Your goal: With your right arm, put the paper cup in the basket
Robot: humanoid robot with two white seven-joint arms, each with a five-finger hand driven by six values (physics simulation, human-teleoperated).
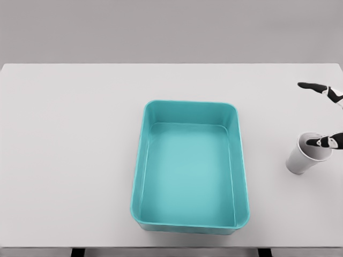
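Right of the basket (190, 167), well apart from it, stands the paper cup (306, 154), upright or nearly so, its open mouth up and turned a little toward the camera. Both sit on the white table (69, 150), the basket about in the middle, a teal rectangular tub with rounded corners and nothing inside it. At the picture's right edge, beside the cup, the right hand (327, 115) comes in, only partly in view. One dark-tipped finger (313, 86) points left above and beyond the cup, well clear of it; another fingertip (320, 142) lies over the cup's rim. So the fingers are spread apart around the cup rather than closed, though whether any of them touches the cup is hard to tell.
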